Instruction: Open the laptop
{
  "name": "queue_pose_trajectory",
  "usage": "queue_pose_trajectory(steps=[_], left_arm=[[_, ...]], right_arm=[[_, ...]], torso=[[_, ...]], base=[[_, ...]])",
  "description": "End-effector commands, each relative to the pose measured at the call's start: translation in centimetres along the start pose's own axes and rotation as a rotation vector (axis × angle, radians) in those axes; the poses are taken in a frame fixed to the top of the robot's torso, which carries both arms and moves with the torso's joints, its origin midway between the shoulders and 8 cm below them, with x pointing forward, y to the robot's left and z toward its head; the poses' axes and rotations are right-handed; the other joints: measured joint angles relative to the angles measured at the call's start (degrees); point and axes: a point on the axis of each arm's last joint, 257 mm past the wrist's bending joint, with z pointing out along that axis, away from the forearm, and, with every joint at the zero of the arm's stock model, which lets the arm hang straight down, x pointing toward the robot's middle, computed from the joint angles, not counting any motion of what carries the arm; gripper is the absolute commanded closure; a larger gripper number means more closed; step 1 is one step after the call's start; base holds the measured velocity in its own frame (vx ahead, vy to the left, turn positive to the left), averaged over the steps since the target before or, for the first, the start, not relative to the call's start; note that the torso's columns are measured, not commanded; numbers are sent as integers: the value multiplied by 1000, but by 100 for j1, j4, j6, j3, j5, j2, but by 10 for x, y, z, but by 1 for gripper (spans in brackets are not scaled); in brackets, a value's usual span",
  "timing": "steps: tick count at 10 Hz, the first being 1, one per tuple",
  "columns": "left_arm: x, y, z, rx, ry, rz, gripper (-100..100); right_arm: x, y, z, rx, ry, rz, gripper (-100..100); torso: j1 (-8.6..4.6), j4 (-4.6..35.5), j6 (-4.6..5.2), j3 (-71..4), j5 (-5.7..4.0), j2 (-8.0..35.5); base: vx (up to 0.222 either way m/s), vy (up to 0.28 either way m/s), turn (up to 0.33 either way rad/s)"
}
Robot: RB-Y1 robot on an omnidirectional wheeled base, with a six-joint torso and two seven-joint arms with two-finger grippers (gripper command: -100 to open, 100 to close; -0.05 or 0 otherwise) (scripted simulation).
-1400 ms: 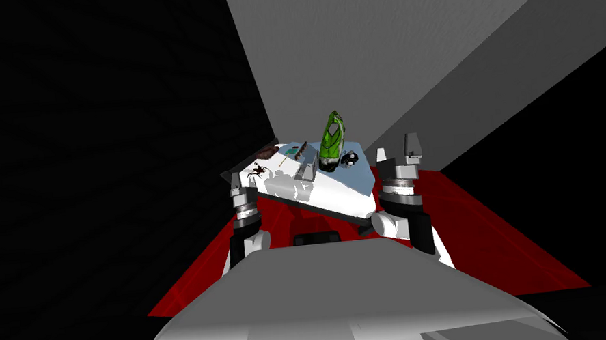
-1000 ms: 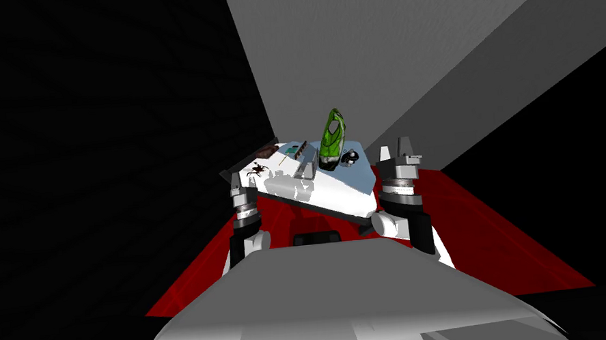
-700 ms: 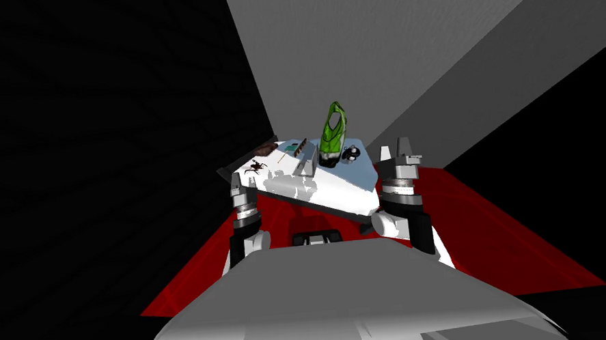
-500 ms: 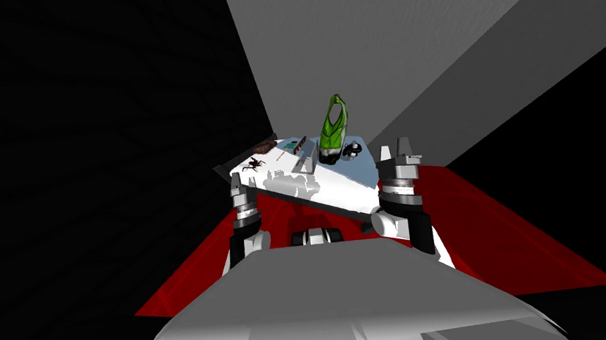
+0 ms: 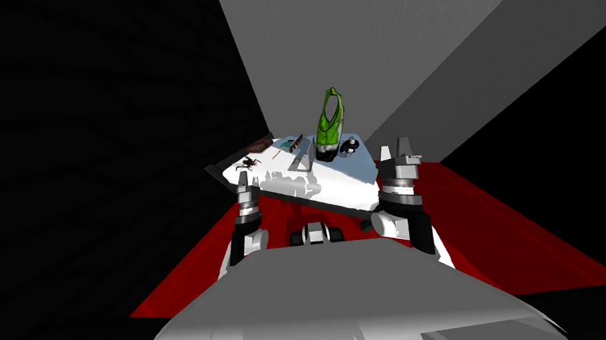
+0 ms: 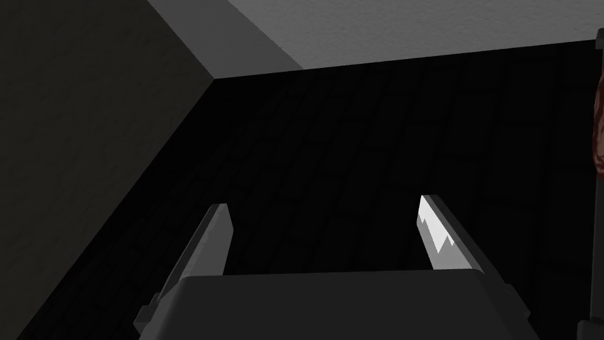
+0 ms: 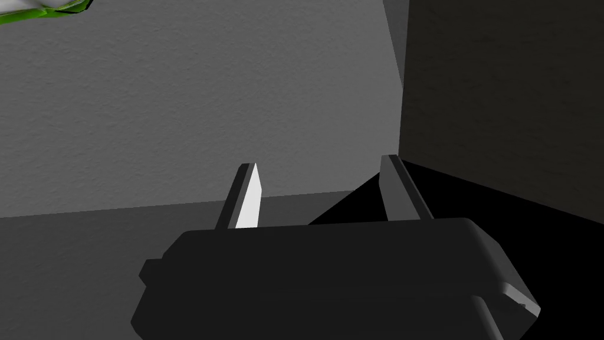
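A white surface with a dark rim is seen standing on a red floor. The laptop, drawn grey, is placed toward the far edge of the surface, about midway along it. It is seen as a small wedge, and whether its lid is raised cannot be told. Just beside it, toward the far right corner, a tall green thing is stood upright, with a small black and white thing next to it. A dark spider-like figure is laid near the left edge, and a brown thing at the far left corner. The left hand is held at the near left edge, its fingers spread wide with nothing between them. The right hand is held just beside the right edge, its fingers parted and nothing gripped.
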Motion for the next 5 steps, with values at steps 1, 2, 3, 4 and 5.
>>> queue_pose_trajectory(steps=[1,2,3,4,5], left_arm=[[4,25,11,-47,43,71,-100],[4,32,14,-59,50,88,-100],[4,38,17,-71,56,105,-100],[4,45,20,-84,62,123,-100],[3,53,24,-97,67,142,-100]], right_arm=[[0,0,0,0,0,0,0],[0,0,0,0,0,0,0],[0,0,0,0,0,0,0],[0,0,0,0,0,0,0],[0,0,0,0,0,0,0]], torso=[[1,2,-2,0,0,3],[-2,2,-1,0,0,2],[-1,3,-2,1,-1,5],[1,4,-2,3,0,8],[5,4,-2,3,1,9]], base=[[36,-35,-151],[39,-40,-150],[32,-40,-116],[31,-33,-88],[30,-25,-102]])
